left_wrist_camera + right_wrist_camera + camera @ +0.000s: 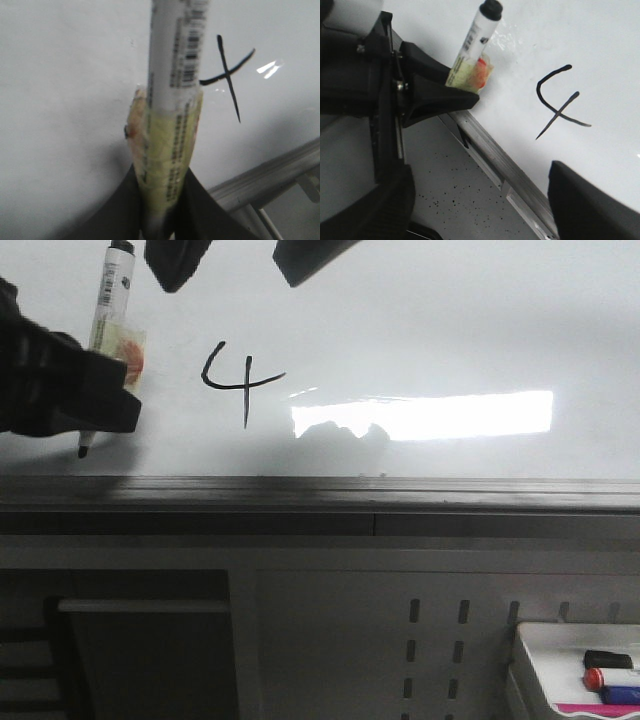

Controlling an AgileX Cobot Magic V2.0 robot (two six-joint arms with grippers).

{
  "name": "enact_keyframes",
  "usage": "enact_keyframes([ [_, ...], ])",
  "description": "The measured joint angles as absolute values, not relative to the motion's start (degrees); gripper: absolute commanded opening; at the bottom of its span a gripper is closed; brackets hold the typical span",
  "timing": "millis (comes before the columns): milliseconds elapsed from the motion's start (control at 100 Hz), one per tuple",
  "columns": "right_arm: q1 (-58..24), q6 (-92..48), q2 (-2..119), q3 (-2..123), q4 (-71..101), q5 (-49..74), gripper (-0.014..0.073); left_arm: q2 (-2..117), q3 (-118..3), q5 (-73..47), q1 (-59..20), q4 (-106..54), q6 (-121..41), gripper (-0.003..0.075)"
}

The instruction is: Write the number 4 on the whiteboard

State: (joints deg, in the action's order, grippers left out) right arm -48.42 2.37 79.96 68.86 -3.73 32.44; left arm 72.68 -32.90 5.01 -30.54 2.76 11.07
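Observation:
The whiteboard (450, 320) fills the upper front view. A black number 4 (240, 380) is drawn on it; it also shows in the left wrist view (227, 75) and the right wrist view (560, 100). My left gripper (110, 390) is shut on a white marker (110, 300) wrapped in yellow-orange tape, left of the 4, tip down near the board. The marker (170, 100) stands between the left gripper's (162, 220) jaws. My right gripper (240, 255) is open and empty above the 4; its fingers (580, 200) are wide apart.
A dark grey rail (320, 495) edges the board's near side. A bright light reflection (430, 415) lies right of the 4. A white tray (530, 650) with a red-capped marker (610, 678) sits at the lower right, beside a perforated panel (440, 640).

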Motion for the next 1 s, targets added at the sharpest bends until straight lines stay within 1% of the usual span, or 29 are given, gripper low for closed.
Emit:
enact_keyframes([
  [170, -48.42, 2.37, 79.36, 68.86, -3.73, 32.44, 0.0470, 74.23, -38.84, -0.67, -29.42, -2.88, 11.32, -0.0020],
  [360, -48.42, 2.37, 79.26, 68.86, -3.73, 33.51, 0.0470, 77.19, -41.52, -7.78, -25.00, -12.93, 11.32, -0.0019],
  [390, -48.42, 2.37, 79.26, 68.86, -3.73, 33.81, 0.0470, 77.20, -41.77, -8.58, -24.35, -13.62, 11.32, -0.0014],
  [440, -48.42, 2.37, 79.26, 68.86, -3.73, 33.92, 0.0470, 77.29, -42.02, -9.24, -23.77, -14.51, 11.32, 0.0019],
  [490, -48.42, 2.37, 79.26, 68.86, -3.73, 33.90, 0.0470, 77.29, -42.05, -9.69, -23.32, -14.75, 10.89, 0.0090],
  [520, -48.42, 2.37, 79.26, 68.86, -3.73, 33.90, 0.0470, 77.29, -42.16, -9.82, -23.21, -14.88, 10.37, 0.0162],
  [540, -48.42, 2.37, 79.26, 68.86, -3.73, 33.90, 0.0470, 77.29, -42.18, -9.82, -23.21, -14.88, 9.99, 0.0195],
  [560, -48.42, 2.37, 79.26, 68.86, -3.73, 33.90, 0.0470, 77.29, -42.28, -9.82, -23.21, -14.88, 9.70, 0.0267],
  [580, -48.42, 2.37, 79.26, 68.86, -3.73, 33.90, 0.0470, 77.29, -42.28, -9.96, -23.21, -15.01, 9.57, 0.0303],
  [590, -48.42, 2.37, 79.26, 68.86, -3.73, 33.90, 0.0470, 77.29, -42.28, -9.95, -23.21, -15.00, 9.42, 0.0340],
  [610, -48.42, 2.37, 79.26, 68.86, -3.73, 33.90, 0.0470, 77.29, -42.28, -9.95, -23.21, -15.00, 9.27, 0.0375],
  [630, -48.42, 2.37, 79.26, 68.86, -3.73, 33.90, 0.0470, 77.29, -42.28, -9.95, -23.21, -15.07, 9.24, 0.0440],
  [650, -48.42, 2.37, 79.26, 68.86, -3.73, 33.90, 0.0470, 77.29, -42.28, -9.95, -23.21, -15.25, 9.11, 0.0482],
  [700, -48.42, 2.37, 79.26, 68.86, -3.73, 33.90, 0.0470, 77.18, -42.28, -9.95, -23.21, -15.36, 8.85, 0.0547],
  [720, -48.42, 2.37, 79.26, 68.86, -3.85, 33.90, 0.0470, 77.10, -42.31, -9.95, -23.21, -15.48, 8.85, 0.0560],
  [800, -48.42, 2.37, 78.84, 68.86, -4.31, 33.90, 0.0470, 76.72, -42.41, -9.95, -23.21, -15.48, 8.72, 0.0550],
  [870, -48.42, 2.37, 78.12, 68.86, -5.36, 33.90, 0.0464, 76.01, -42.41, -9.95, -23.21, -15.55, 8.72, 0.0524],
  [910, -48.42, 2.37, 77.48, 68.86, -6.01, 33.90, 0.0447, 75.50, -42.41, -9.98, -23.21, -15.43, 8.72, 0.0507],
  [950, -48.42, 2.37, 76.97, 68.86, -6.74, 33.90, 0.0405, 74.79, -42.29, -10.11, -23.21, -14.82, 8.72, 0.0488],
  [1000, -48.42, 2.37, 76.04, 68.86, -7.59, 33.90, 0.0318, 73.44, -42.18, -10.75, -23.08, -13.86, 8.61, 0.0451],
])
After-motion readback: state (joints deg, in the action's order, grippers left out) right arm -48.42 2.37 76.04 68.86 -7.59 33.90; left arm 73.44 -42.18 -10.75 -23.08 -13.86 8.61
